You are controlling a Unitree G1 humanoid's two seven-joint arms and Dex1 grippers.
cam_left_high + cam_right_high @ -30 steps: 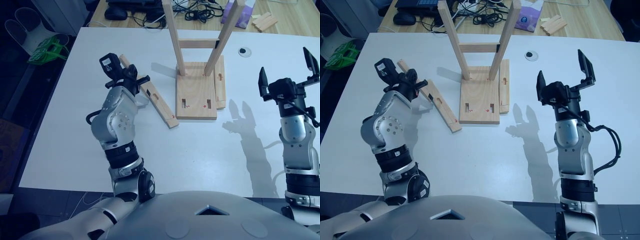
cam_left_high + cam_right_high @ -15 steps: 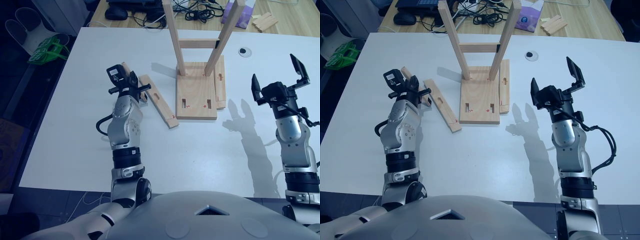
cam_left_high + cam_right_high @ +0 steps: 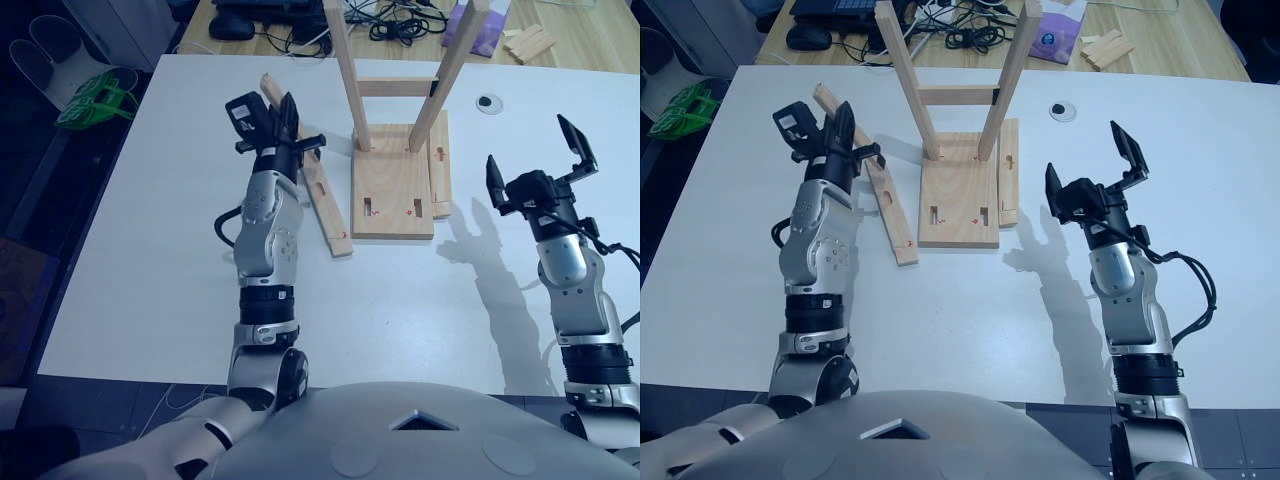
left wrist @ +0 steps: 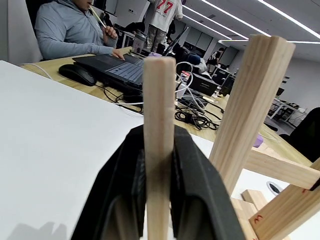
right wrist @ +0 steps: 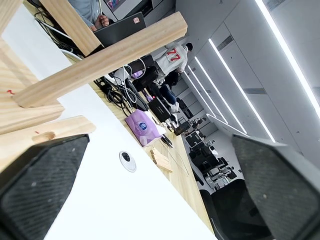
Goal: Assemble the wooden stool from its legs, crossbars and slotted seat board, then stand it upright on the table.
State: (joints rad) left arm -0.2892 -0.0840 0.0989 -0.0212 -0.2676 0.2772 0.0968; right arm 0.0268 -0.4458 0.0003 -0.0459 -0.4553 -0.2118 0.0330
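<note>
Between left fingers (image 4: 197, 195), leg (image 4: 159, 125) lengthwise, tip far-left.

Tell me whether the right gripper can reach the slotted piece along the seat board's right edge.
Probably yes: the right gripper is open and empty, with bare table between it and the slotted piece.

The silver left arm (image 3: 268, 225) is stretched forward over the left half of the white tabletop (image 3: 140, 260), its black two-fingered left gripper (image 3: 284, 108) clamped on a pale wooden bar (image 4: 159, 95). The silver right arm (image 3: 575, 300) stands raised near the right edge, its black right gripper (image 3: 534, 155) spread wide, fingers pointing up.
</note>
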